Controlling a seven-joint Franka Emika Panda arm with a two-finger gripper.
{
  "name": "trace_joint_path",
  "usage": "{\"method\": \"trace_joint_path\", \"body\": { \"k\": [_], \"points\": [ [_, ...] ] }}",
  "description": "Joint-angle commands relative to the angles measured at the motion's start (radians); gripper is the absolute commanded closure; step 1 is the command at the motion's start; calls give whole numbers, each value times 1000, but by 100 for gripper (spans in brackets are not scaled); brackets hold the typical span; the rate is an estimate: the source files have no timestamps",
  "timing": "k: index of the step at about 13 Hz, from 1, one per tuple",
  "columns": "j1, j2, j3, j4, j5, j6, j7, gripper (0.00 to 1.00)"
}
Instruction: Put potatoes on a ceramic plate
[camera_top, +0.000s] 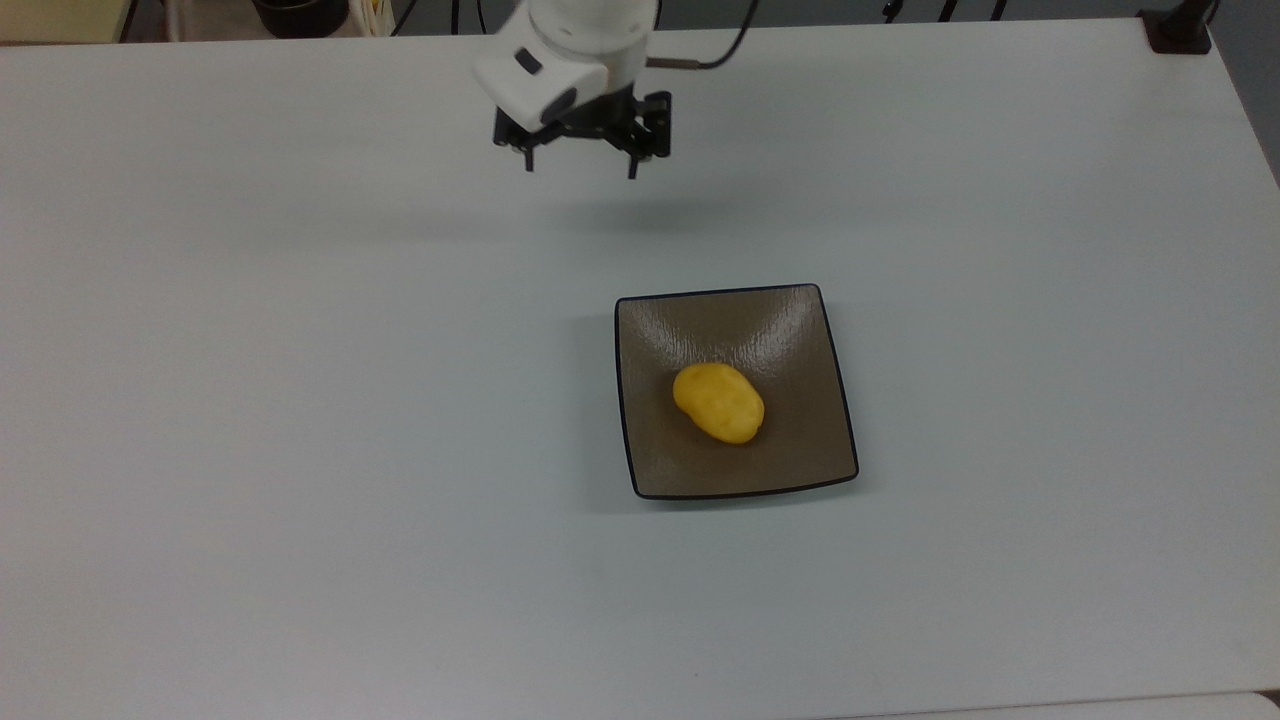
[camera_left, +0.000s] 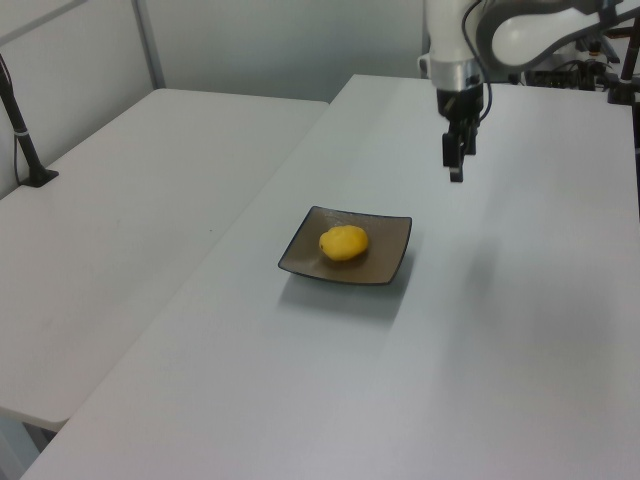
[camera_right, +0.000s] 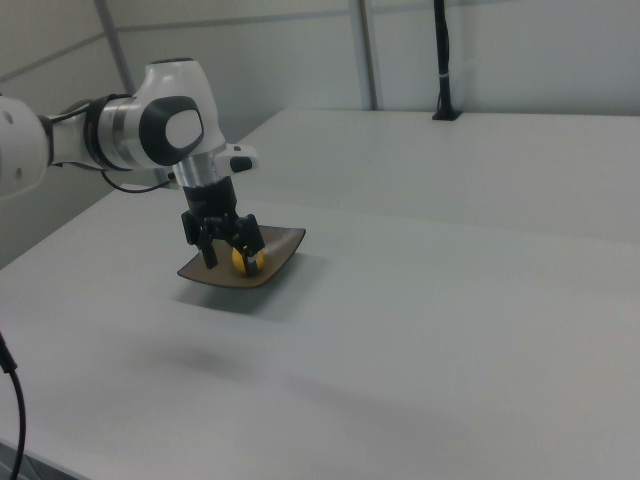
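Since my hand (camera_top: 580, 160) hangs spread and empty above the bare surface (camera_top: 300, 350), the potato (camera_top: 718, 402) lies well away from it, down and to the top view's right, resting inside the plate (camera_top: 650, 320). Its long axis slants across the plate's middle. The job looks done.

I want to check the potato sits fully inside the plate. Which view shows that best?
The top view: the potato lies whole inside the ceramic plate, rim visible all round. The left view shows it from a low angle, also unobstructed. In the right view the gripper partly hides it.
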Motion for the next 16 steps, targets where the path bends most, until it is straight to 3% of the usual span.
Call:
{"method": "trace_joint_path", "body": {
  "k": [1, 3, 4, 8, 16],
  "points": [
    [18, -130, -63, -84, 18, -6, -25, 0],
    [66, -155, -164, -76, 90, -3, -51, 0],
    [68, -156, -172, -72, 102, -8, -77, 0],
    [54, -164, -179, -49, 133, -20, -94, 0],
    [53, -167, -171, -56, 118, -25, -88, 0]
  ]
}}
